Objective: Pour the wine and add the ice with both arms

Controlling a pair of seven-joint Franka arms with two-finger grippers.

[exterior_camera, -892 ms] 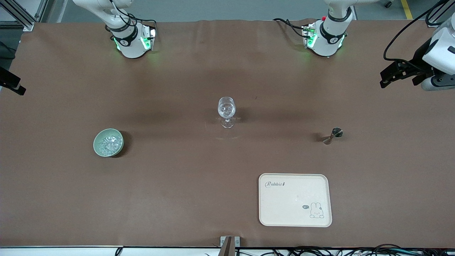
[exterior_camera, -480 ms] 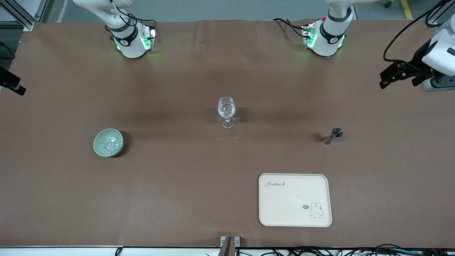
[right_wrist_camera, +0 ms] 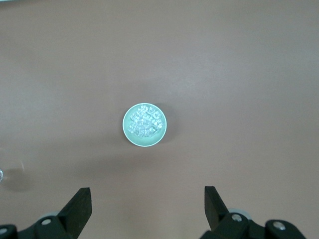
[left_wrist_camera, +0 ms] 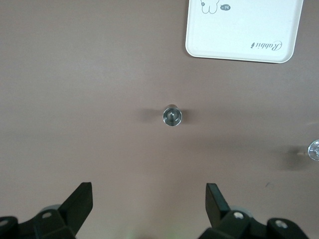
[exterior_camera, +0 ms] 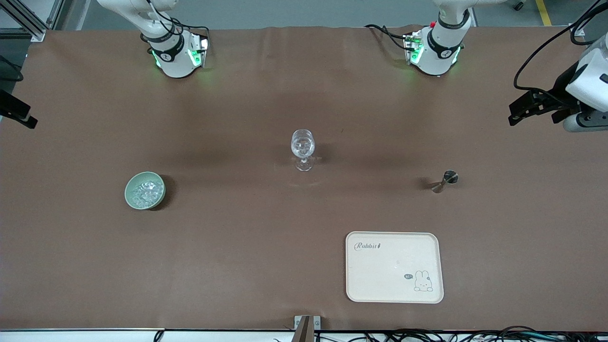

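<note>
On the brown table (exterior_camera: 247, 247) I log a wine glass (exterior_camera: 303, 148) standing upright near the middle, with small clear bits inside its bowl (I cannot tell from my feed whether they are ice or only glints). Toward the right arm's end sits a pale green bowl (exterior_camera: 145, 190), a little nearer the front camera than the glass and well apart from it. The ice (exterior_camera: 144, 191) lies heaped inside that bowl as whitish, glassy chunks; the right wrist view shows the same heap (right_wrist_camera: 144, 122) filling only part of the bowl (right_wrist_camera: 145, 142).

Toward the left arm's end stands a small metal measuring cup (exterior_camera: 445, 181), upright, seen nearly end-on in the left wrist view (left_wrist_camera: 172, 116). A cream tray (exterior_camera: 394, 285) with a rabbit drawing lies flat, nearer the front camera than the measuring cup; nothing I can make out rests on it.

The left gripper (left_wrist_camera: 149, 199) hangs high over the table above the measuring cup, its two fingers (left_wrist_camera: 82, 196) spread wide with nothing between them. The right gripper (right_wrist_camera: 148, 199) hangs high over the green bowl, fingers (right_wrist_camera: 79, 199) likewise spread wide and holding nothing. In the front view only its black edge (exterior_camera: 16, 114) shows at the frame border.
</note>
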